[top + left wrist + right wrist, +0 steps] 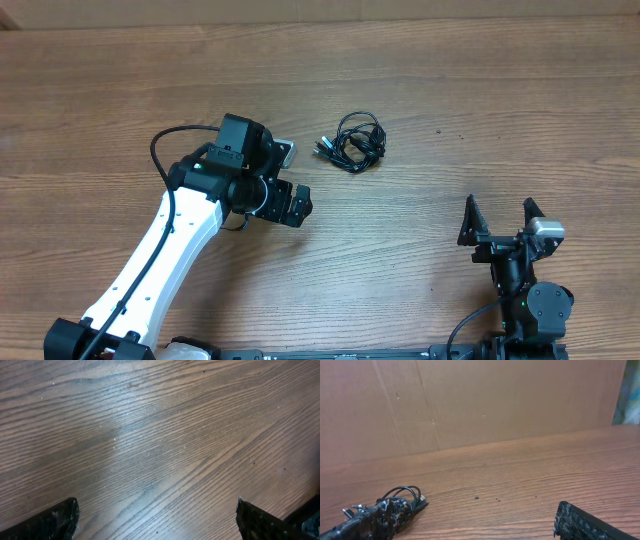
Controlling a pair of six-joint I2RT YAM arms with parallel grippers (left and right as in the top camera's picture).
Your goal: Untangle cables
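A: Where do our 2 grippers stand?
B: Our left gripper point(157, 527) is spread wide, with only bare table point(160, 435) between its fingers point(55, 522); it pinches nothing. Our right gripper point(499, 218) is spread just as wide and is also empty, at the near right of the table

A: And the cables?
B: The cables point(355, 140) lie on the table in the far middle. They are near our left gripper, ahead of it and to its right, and well apart from our right one. Nothing touches them. In the right wrist view they sit low on the left, partly behind a finger

A: Which step are we on, then?
B: We judge it the very start: the reach, with no grasp made yet. Next we need 1 gripper over the bundle, likely the left as it is nearer, to close on an outer loop. The other can then pull a second strand away

A: How do they look?
B: 1 small, tight black bundle of thin cord, its loops wound over each other, with a few plug ends point(323, 149) poking out on its left. We cannot tell how many cords there are
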